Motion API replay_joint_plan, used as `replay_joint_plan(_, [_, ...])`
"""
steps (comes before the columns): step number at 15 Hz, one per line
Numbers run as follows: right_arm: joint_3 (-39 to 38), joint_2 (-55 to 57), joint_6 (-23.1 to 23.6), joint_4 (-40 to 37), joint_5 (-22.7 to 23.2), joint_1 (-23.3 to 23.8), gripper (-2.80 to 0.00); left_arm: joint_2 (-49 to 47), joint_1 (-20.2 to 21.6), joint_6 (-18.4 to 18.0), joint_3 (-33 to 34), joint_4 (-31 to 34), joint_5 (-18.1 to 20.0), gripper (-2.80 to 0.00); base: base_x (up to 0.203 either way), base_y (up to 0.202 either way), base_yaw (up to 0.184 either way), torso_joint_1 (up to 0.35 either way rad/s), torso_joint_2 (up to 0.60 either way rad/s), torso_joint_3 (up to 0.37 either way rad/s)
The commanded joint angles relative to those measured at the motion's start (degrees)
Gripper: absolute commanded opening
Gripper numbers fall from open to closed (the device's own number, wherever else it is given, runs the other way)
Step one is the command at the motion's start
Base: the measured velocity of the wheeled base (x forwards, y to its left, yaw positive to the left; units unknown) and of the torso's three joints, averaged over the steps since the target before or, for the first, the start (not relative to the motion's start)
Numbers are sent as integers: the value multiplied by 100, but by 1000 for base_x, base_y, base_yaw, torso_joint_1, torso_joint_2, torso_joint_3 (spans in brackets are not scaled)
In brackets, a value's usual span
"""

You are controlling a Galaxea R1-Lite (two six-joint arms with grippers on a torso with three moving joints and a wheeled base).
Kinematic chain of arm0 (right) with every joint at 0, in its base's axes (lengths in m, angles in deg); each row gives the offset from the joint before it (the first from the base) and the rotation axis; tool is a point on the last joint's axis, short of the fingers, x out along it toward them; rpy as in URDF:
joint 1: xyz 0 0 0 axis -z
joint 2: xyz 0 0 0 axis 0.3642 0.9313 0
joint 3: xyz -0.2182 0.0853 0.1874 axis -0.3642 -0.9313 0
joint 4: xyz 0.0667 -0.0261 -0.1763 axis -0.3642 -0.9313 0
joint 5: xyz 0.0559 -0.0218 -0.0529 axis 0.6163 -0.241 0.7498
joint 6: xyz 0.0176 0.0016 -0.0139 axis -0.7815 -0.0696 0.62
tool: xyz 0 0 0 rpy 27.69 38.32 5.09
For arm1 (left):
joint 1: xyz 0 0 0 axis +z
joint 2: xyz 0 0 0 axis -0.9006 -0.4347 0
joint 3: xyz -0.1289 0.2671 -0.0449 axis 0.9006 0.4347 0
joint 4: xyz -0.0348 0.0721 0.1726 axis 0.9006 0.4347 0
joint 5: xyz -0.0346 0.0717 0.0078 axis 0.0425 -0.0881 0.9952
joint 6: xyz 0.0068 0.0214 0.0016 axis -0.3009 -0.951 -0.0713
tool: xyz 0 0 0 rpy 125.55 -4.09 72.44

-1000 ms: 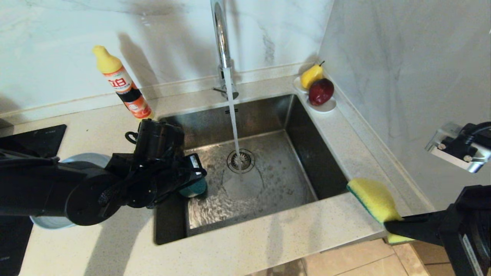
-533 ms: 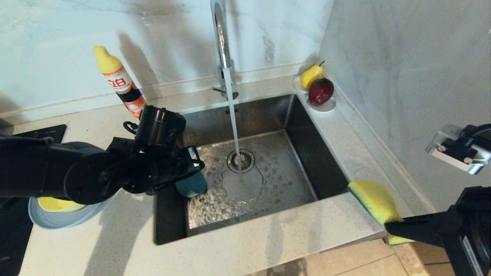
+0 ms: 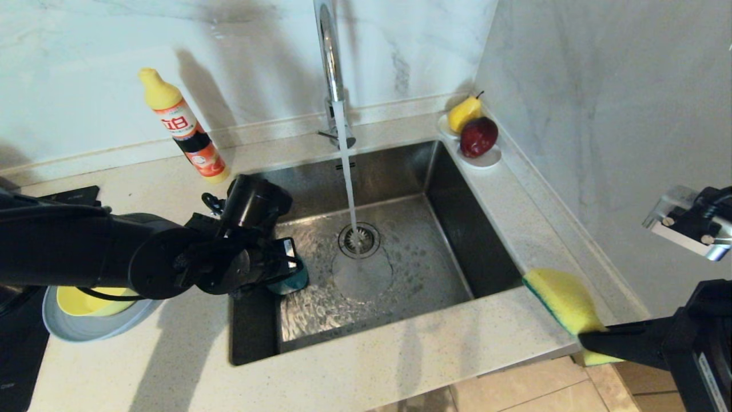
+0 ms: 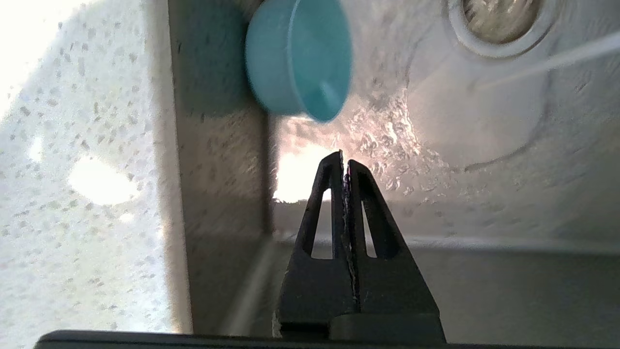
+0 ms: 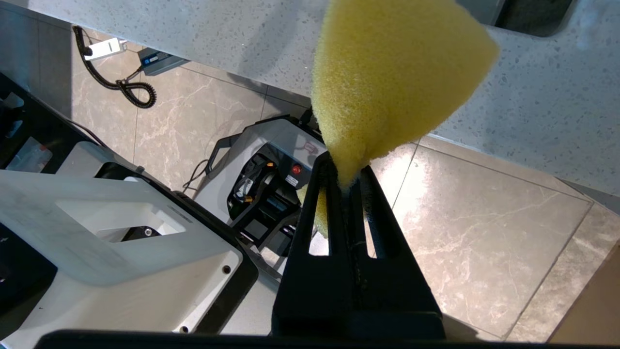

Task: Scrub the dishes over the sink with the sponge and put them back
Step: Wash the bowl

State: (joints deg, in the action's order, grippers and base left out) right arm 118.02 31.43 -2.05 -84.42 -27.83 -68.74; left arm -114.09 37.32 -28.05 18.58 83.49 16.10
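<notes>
Teal bowl (image 4: 298, 58) is lying on its side in the sink (image 3: 400, 320), up against the 9 o'clock wall, mouth facing the drain (image 3: 358, 239). Left gripper (image 4: 343, 157) sits just short of it, fingers pressed together and empty. Right gripper (image 5: 345, 180) is pinching the sponge (image 3: 563, 303) way off at 4 o'clock, so left's nearer. Faucet stream (image 3: 346, 171) is running at 12.

1. The sink (image 3: 400, 240) and counter (image 3: 400, 355) are viewed from above by the head camera.
2. The sink floor and teal bowl (image 4: 298, 58) are seen closely from the left wrist; both are shared with the head view.
3. The sponge (image 5: 387, 82), counter edge and floor are faced from the right wrist.
</notes>
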Motion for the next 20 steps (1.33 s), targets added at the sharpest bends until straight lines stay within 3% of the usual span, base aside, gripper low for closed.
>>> replay_joint_plan(1, [-1,-3,-6,-13,8,0,-280,-26,20,-45,-11,70,-16,0,0,0,0,0,0,0])
replay_joint_plan(4, [-1,-12,-6,-13,8,0,-280,-61,73,-98,-11,377,-7,0,0,0,0,0,0,0])
replay_joint_plan(9, [-10,-3,-6,-22,8,0,-280,-70,134,-115,16,404,-7,0,0,0,0,0,0,0])
replay_joint_plan(16, [-115,23,-15,-13,17,0,-280,-527,300,-436,-33,335,-121,0,0,0,0,0,0,0])
replay_joint_plan(20, [-133,67,-15,-13,49,9,-280,-779,289,-436,-510,330,-121,0,0,0,0,0,0,0])
